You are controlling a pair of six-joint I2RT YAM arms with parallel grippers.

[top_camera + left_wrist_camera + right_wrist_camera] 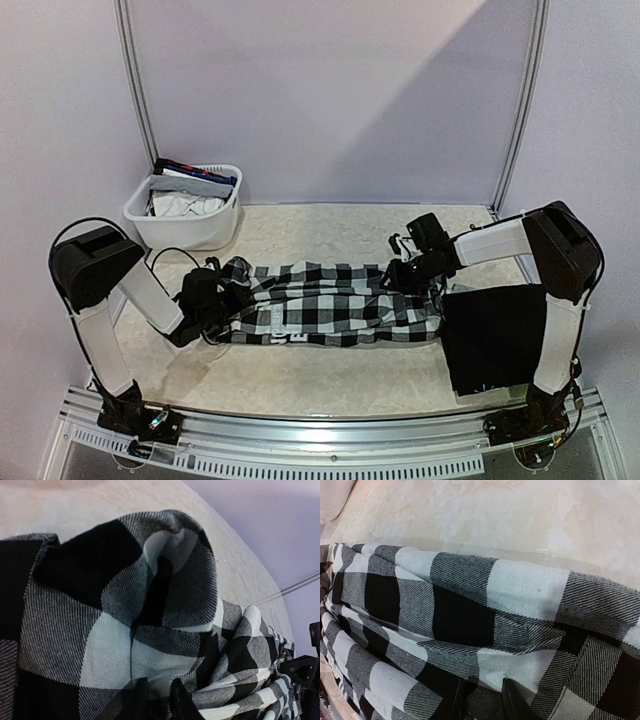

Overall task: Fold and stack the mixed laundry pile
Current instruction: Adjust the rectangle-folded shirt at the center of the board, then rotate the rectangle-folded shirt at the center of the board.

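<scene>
Fingers of left gripper [156, 703] are parted at one end of checkered shirt [320, 305]; fingers of right gripper [482, 703] are parted at its opposite end.

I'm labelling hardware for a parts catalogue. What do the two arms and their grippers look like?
Both arms match: the left arm and right arm have white box-shaped links, bulky black joint housings and black bases on a silver rail. Thin black cables loop along them. The left gripper and right gripper are black, with dark fingers. No markings are readable.
</scene>
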